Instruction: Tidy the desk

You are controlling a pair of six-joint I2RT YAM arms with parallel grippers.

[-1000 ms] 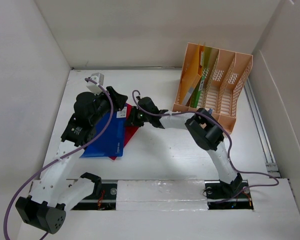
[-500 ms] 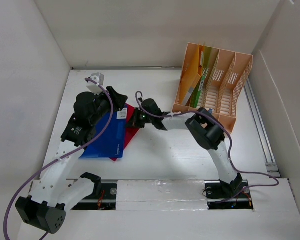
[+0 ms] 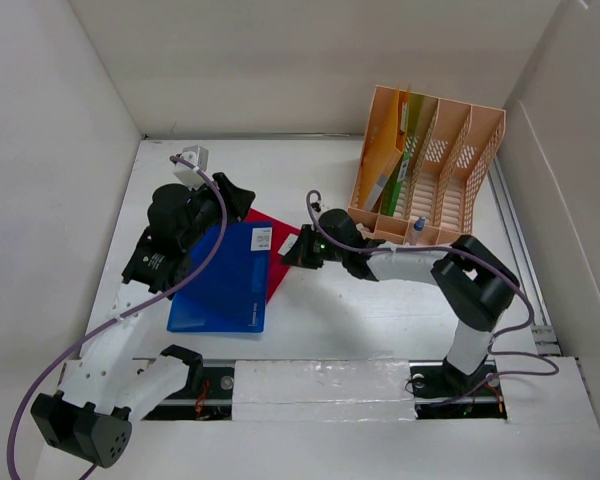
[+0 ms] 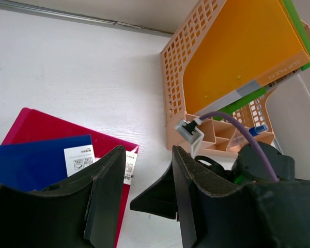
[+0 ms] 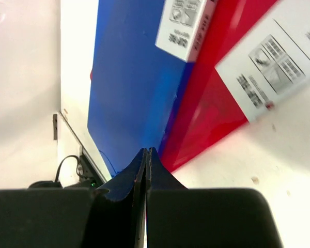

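Note:
On the white desk point(image 3: 330, 320) a blue folder point(image 3: 225, 280) lies on a red folder point(image 3: 278, 235), left of centre. My right gripper point(image 3: 292, 250) is shut and empty, its tips low at the red folder's right edge. In the right wrist view the shut tips point(image 5: 146, 151) point over the blue folder point(image 5: 129, 77) and red folder point(image 5: 222, 93). My left gripper point(image 3: 235, 195) is open and empty, hovering at the folders' far edge. In the left wrist view its open jaws point(image 4: 147, 155) frame the right gripper's black tip, with the red folder point(image 4: 51, 126) to the left.
A peach slotted file rack point(image 3: 450, 170) stands at the back right with an orange folder point(image 3: 383, 150) and green ones in its left slots; it also shows in the left wrist view point(image 4: 175, 72). White wall panels point(image 3: 60, 150) edge the desk.
My right arm has drawn back to the right. The blue and red folders have slid right and turned with it. The left arm has not moved.

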